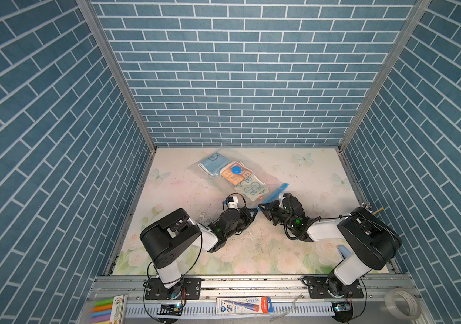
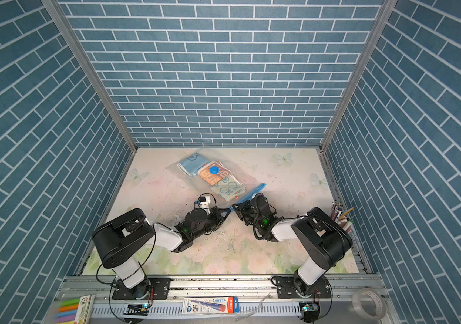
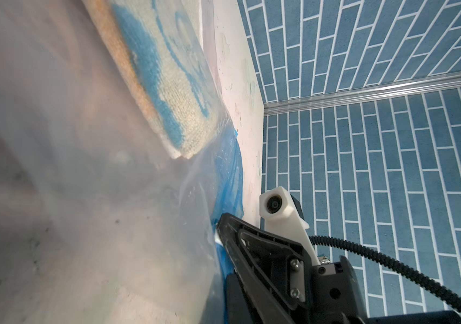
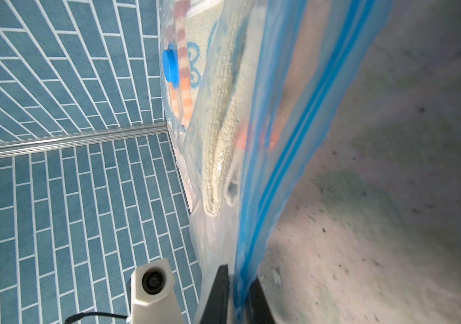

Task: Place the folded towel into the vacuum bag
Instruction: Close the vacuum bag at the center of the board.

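The clear vacuum bag [image 1: 215, 183] lies slantwise on the floral table, its round blue valve cap [image 1: 236, 169] facing up. A beige folded towel [image 1: 251, 188] with blue figures lies inside, nearest the blue zip strip [image 1: 278, 190]. Behind it in the bag are an orange towel [image 1: 230, 177] and a blue one [image 1: 211, 164]. Both grippers meet at the bag's near corner. My right gripper [image 4: 237, 294] is shut on the zip strip [image 4: 302, 117]. My left gripper [image 1: 254, 212] is shut on the bag's edge; in the left wrist view the bag's plastic [image 3: 111, 196] hides most of its fingers.
Blue brick-pattern walls close in the table on three sides. On the front rail lie coloured markers [image 1: 103, 308], a pen pack [image 1: 244, 305] and a tape roll [image 1: 401, 307]. A cup of pens [image 2: 341, 217] stands at the right edge.
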{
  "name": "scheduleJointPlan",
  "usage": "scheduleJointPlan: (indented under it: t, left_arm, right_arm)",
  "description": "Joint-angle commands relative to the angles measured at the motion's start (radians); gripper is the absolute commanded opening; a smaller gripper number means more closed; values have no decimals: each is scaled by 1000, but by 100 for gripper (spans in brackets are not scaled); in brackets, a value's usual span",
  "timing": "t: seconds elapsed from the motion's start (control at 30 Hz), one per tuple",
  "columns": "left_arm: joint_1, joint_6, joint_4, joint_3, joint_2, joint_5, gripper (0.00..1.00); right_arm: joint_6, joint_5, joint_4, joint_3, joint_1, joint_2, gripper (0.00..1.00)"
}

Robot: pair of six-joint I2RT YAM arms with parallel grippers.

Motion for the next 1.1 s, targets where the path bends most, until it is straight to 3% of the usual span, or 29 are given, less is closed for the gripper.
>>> scheduleJointPlan:
  t: [0.0,1.07]
  left_arm:
    - [-4,33,69,-36,-68,9,0]
    - [12,85,-137,-110,-316,-10,0]
  right_arm:
    - [21,413,-223,-38,-102,45,0]
    - [49,524,-229,-70,-156,94,0]
